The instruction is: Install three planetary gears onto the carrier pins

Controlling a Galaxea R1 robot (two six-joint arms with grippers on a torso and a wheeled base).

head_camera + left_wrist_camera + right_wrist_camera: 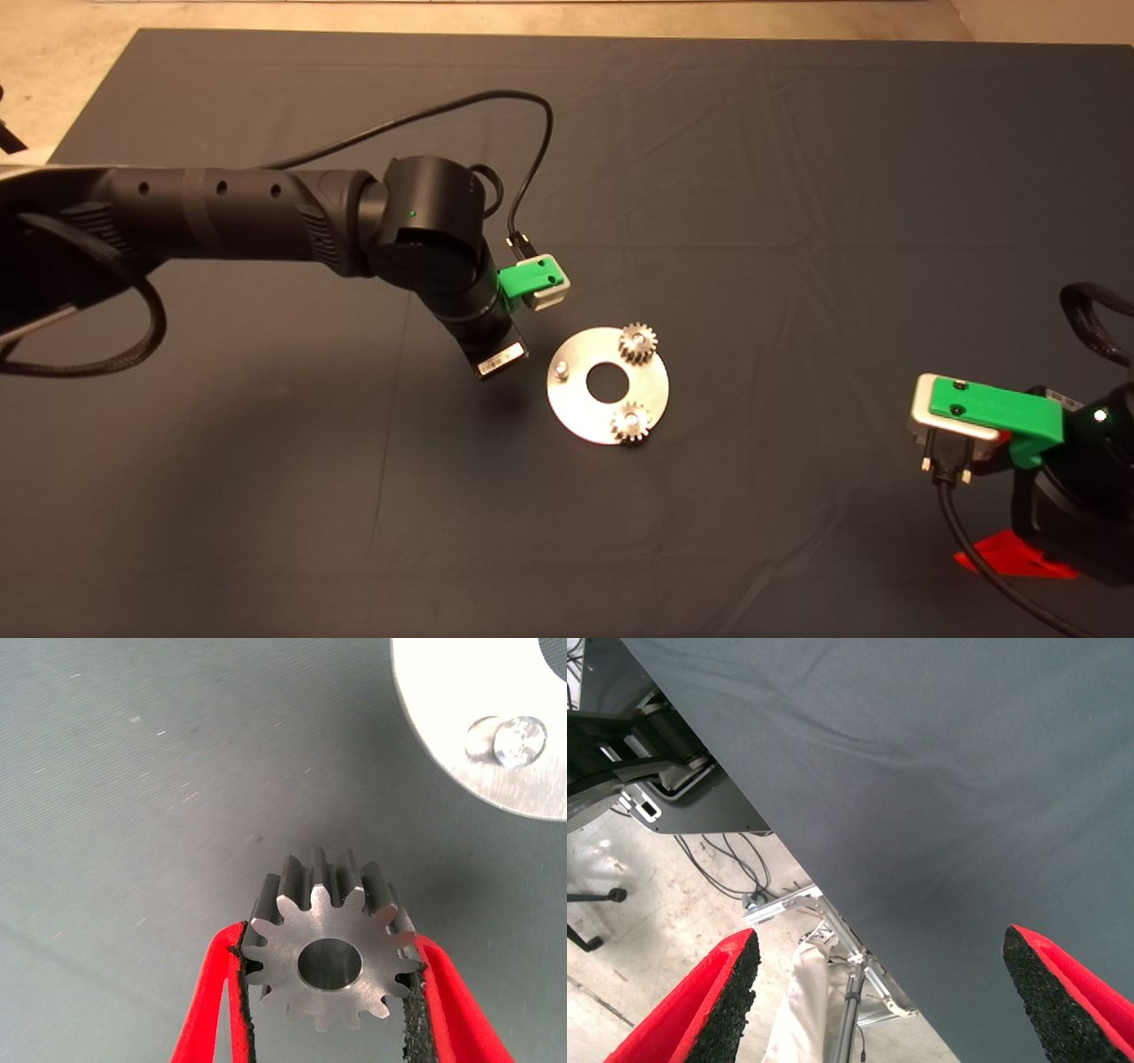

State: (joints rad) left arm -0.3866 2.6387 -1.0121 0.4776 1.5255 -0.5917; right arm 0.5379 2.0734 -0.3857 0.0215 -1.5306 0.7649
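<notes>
Red fingers of the left gripper (pixel 330 992) clamp a planetary gear (pixel 330 939)

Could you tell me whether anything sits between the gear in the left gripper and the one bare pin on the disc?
Nothing visible does. The left gripper holds the small silver-grey toothed gear beside the shiny round silver disc; only bare dark mat lies between it and the short free silver pin.

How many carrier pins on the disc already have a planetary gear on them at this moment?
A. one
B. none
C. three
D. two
D: on the disc, two gears sit on pins, one pin is bare, and the left claw holds the third gear beside the disc.
</notes>
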